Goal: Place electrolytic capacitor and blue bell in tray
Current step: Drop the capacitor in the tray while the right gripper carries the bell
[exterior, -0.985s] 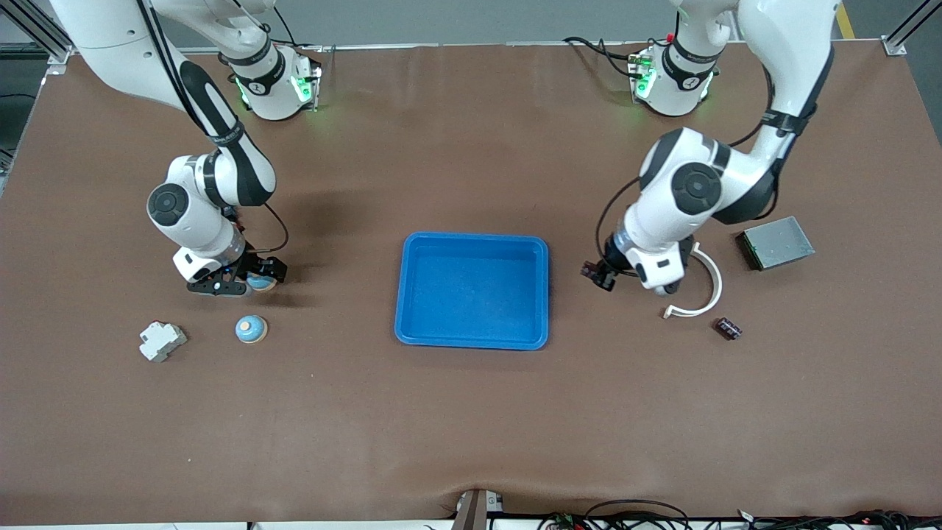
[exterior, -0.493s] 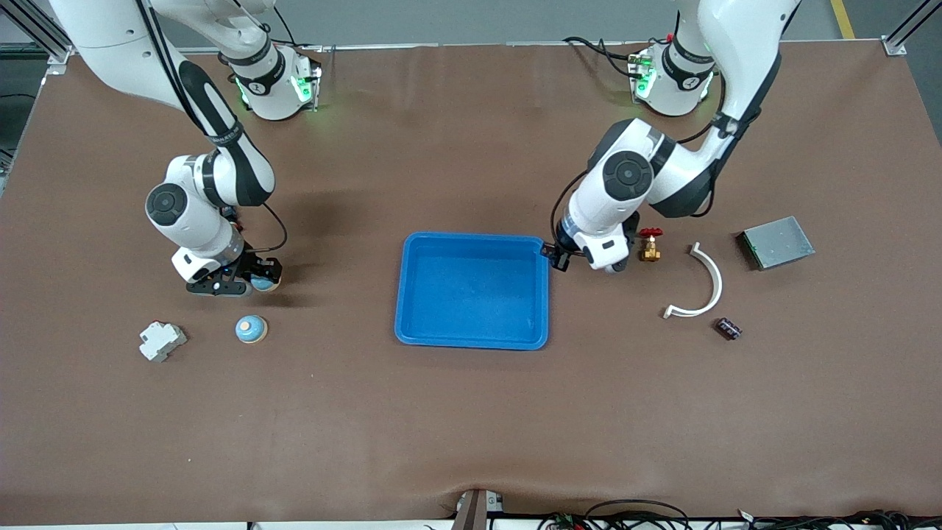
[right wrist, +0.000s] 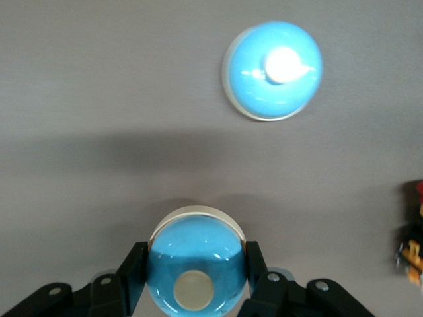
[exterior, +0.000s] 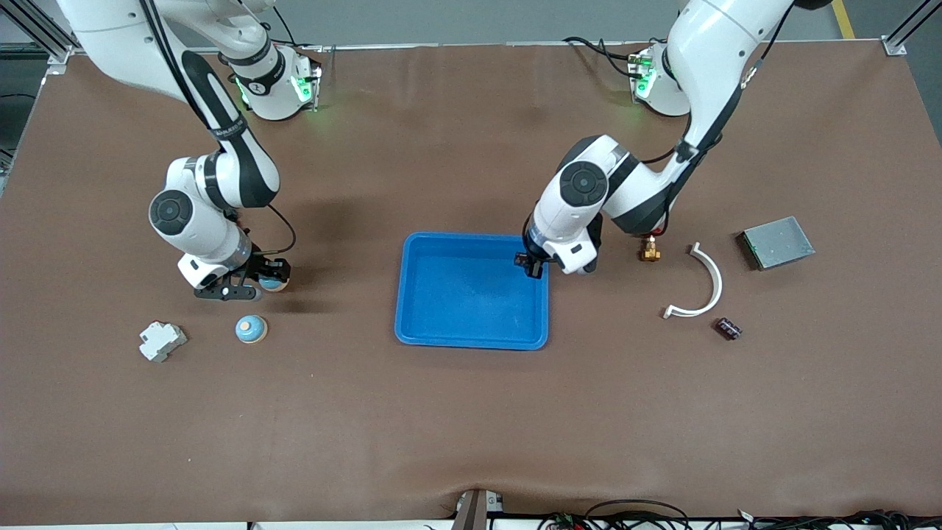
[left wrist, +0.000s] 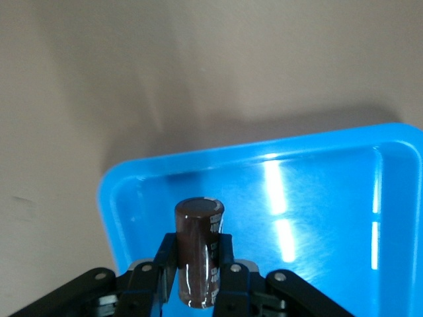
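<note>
My left gripper (exterior: 531, 266) is shut on a dark brown electrolytic capacitor (left wrist: 198, 247). It holds it upright over the bright-blue tray (exterior: 441, 337), just inside the rim at the left arm's end; the tray's corner shows in the left wrist view (left wrist: 132, 191). My right gripper (exterior: 266, 283) is shut on a blue bell (right wrist: 196, 267) just above the table near the right arm's end. A second blue bell (exterior: 251, 329) sits on the table nearer the front camera and also shows in the right wrist view (right wrist: 273, 69). A second small dark capacitor (exterior: 728, 328) lies toward the left arm's end.
A grey-white plastic block (exterior: 162, 341) lies beside the loose bell. A white curved piece (exterior: 708, 287), a small brass valve (exterior: 649, 252) and a grey metal box (exterior: 777, 241) lie toward the left arm's end of the table.
The left arm has swung with the capacitor from beside the white curved piece to over the tray's edge. The right gripper, holding the bell, has shifted slightly.
</note>
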Controlling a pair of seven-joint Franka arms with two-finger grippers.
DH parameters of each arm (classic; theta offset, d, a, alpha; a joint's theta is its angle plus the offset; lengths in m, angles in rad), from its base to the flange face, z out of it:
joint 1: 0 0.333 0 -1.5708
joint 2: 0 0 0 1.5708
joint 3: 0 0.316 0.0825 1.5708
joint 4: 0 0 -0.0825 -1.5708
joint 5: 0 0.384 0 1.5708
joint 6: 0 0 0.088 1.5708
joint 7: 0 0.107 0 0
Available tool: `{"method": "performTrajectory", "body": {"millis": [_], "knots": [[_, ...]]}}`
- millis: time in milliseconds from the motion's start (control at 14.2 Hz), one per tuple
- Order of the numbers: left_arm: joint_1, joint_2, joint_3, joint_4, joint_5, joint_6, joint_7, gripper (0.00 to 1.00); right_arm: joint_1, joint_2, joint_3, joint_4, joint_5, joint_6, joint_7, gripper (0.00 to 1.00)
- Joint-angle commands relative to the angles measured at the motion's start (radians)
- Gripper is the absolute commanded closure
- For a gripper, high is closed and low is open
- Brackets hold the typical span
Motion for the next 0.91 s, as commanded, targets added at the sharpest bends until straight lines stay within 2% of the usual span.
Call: {"method": "performTrajectory", "body": {"millis": [0, 141, 211, 282, 352, 422, 563, 704, 845], "knots": [[-0.030, 0.099, 0.008, 0.098, 0.081, -0.003, -0.070, 1.00, 0.094, -0.033, -0.004, 0.096, 0.005, -0.156, 0.148, 1.00], [-0.033, 0.128, 0.008, 0.118, 0.107, -0.003, -0.083, 1.00, 0.168, -0.032, -0.006, 0.151, 0.005, -0.209, 0.284, 1.00], [-0.031, 0.131, 0.008, 0.120, 0.109, -0.003, -0.078, 0.95, 0.206, -0.027, -0.006, 0.170, 0.005, -0.212, 0.349, 1.00], [-0.027, 0.131, 0.008, 0.120, 0.109, -0.004, -0.072, 0.47, 0.247, -0.023, -0.006, 0.185, 0.005, -0.212, 0.424, 1.00], [-0.025, 0.130, 0.008, 0.118, 0.110, -0.007, -0.072, 0.19, 0.286, -0.018, -0.006, 0.209, 0.005, -0.212, 0.493, 1.00], [-0.031, 0.126, 0.009, 0.118, 0.110, -0.013, -0.072, 0.00, 0.324, -0.007, -0.006, 0.226, 0.005, -0.211, 0.557, 1.00], [-0.022, 0.096, 0.008, 0.121, 0.110, -0.047, -0.072, 0.00, 0.381, 0.045, -0.006, 0.286, 0.005, -0.207, 0.665, 1.00], [-0.005, 0.052, 0.009, 0.143, 0.110, -0.139, -0.070, 0.00, 0.425, 0.097, -0.007, 0.340, 0.003, -0.198, 0.748, 1.00], [0.070, -0.001, 0.014, 0.143, 0.112, -0.199, -0.005, 0.00, 0.462, 0.155, -0.007, 0.389, -0.003, -0.189, 0.811, 1.00]]}}
